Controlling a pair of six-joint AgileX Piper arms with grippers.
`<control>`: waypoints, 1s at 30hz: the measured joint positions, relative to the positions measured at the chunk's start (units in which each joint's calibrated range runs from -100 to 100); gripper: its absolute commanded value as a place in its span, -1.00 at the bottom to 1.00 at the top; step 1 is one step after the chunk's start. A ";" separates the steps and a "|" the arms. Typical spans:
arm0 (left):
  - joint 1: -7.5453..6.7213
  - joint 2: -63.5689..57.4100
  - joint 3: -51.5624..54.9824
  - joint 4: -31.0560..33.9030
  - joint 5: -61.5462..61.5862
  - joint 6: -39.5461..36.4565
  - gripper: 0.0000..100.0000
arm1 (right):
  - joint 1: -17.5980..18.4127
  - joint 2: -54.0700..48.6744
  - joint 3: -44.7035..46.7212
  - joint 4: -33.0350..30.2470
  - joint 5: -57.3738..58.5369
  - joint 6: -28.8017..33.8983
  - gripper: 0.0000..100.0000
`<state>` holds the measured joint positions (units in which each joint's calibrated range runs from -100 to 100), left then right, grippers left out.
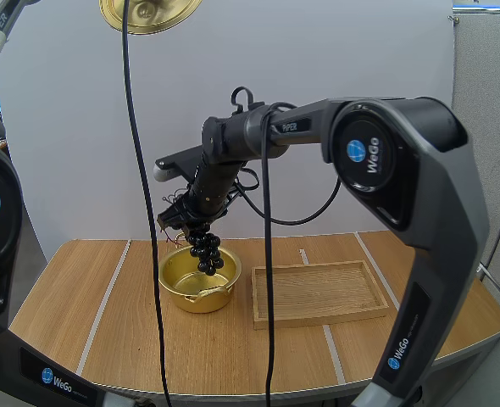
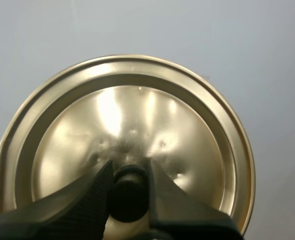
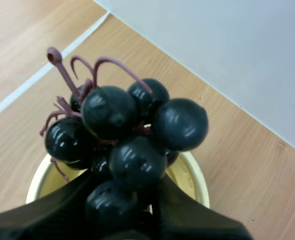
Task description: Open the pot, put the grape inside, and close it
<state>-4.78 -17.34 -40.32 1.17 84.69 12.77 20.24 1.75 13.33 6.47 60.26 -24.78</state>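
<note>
The gold pot (image 1: 199,281) stands open on the wooden table, left of the tray. A bunch of dark grapes (image 1: 206,251) hangs just above the pot's mouth, with my right gripper (image 1: 182,222) shut on its top. In the right wrist view the grapes (image 3: 125,137) with their reddish stems sit between the fingers, over the pot's rim (image 3: 195,180). The gold lid (image 1: 148,14) is held high above the table. In the left wrist view my left gripper (image 2: 130,192) is shut on the lid's black knob (image 2: 128,197), the lid's (image 2: 137,130) top facing the camera.
A shallow wooden tray (image 1: 319,292) lies right of the pot. White tape lines run across the table (image 1: 89,305). A white wall stands close behind the table.
</note>
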 measured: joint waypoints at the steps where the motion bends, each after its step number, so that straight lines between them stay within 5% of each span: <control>1: 0.00 0.00 0.00 0.00 0.00 0.00 -1.00 | 0.00 0.62 0.00 -0.10 -0.04 0.00 -1.00; 30: 0.00 0.00 0.00 0.00 0.00 0.00 -1.00 | 0.00 13.33 -1.11 -0.47 4.11 0.00 -1.00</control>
<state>-4.78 -17.34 -40.32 1.17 84.69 12.77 20.24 15.07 12.23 6.01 64.36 -24.78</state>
